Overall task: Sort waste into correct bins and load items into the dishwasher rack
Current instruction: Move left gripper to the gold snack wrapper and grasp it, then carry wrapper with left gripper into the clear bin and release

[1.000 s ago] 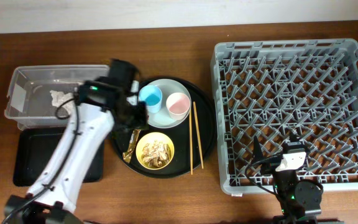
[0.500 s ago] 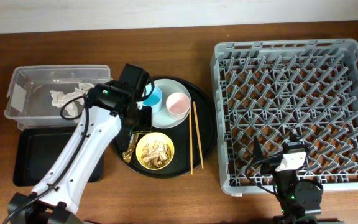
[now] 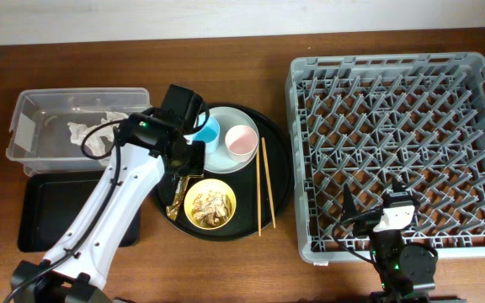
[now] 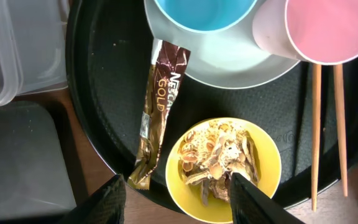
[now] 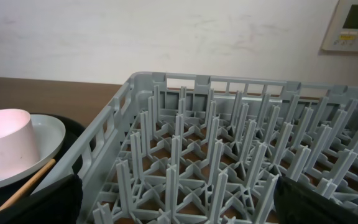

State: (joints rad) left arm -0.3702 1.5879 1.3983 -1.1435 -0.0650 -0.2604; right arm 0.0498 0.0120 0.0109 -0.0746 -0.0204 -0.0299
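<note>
Over the round tray, left tool [image 4: 178,186], half-open, part-hides the wrapper [image 4: 160,112]; right tool [image 5: 179,199] wide.

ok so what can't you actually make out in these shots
- wrapper: overhead, the left arm covers its upper end, and its print is unreadable there.
- blue cup: overhead, partly under the left arm; the left wrist view cuts it off at the top edge.
- chopsticks: right wrist view, only one end shows; the rest is lost in the lower left corner.
- black tray: overhead, the arm crosses its right side.
</note>
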